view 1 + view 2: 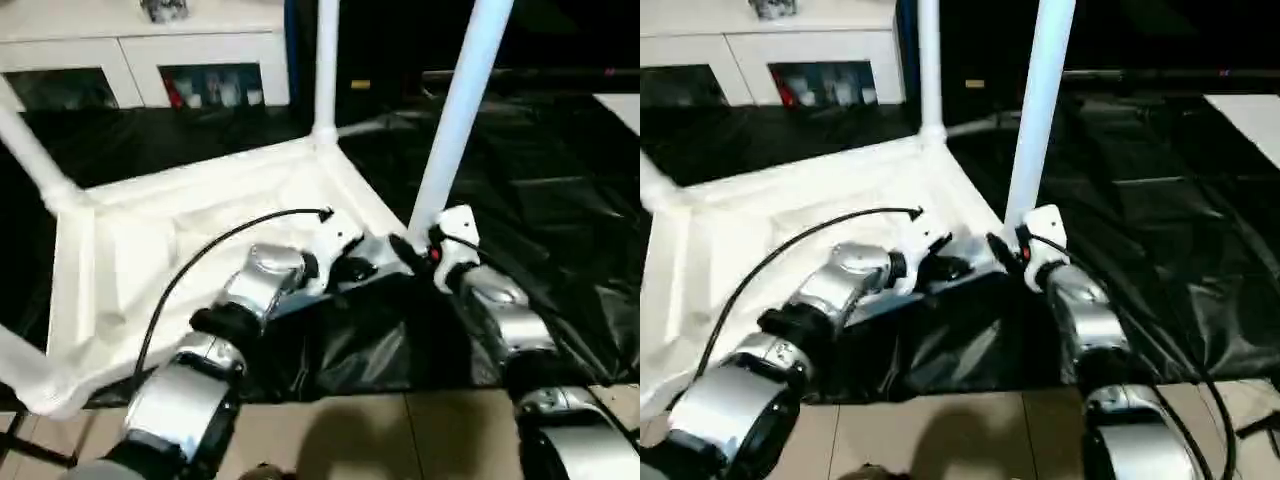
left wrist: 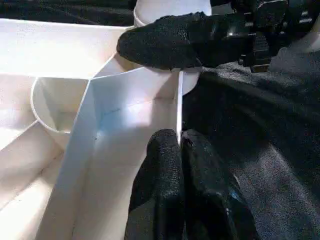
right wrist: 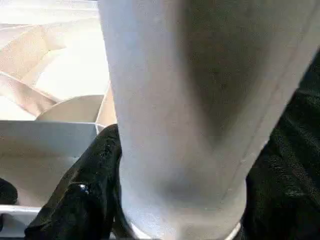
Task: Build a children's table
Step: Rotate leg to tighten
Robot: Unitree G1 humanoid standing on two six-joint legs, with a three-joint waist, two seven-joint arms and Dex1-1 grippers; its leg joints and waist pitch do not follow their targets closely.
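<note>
The upturned table top (image 1: 200, 240) lies on black sheeting (image 1: 560, 200), its rim pinched shut in the left gripper (image 2: 179, 150) while the right gripper (image 1: 420, 250) clasps the fourth leg (image 1: 455, 110) at the 1 o'clock corner. The leg should be pressed straight down, kept plumb. Open room lies toward 2 o'clock; a cabinet (image 1: 150, 60) stands at 11.

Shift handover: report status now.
Left gripper shut on tabletop rim. Right gripper shut on fourth leg at its corner socket. Three legs already in. Nothing in the way.
</note>
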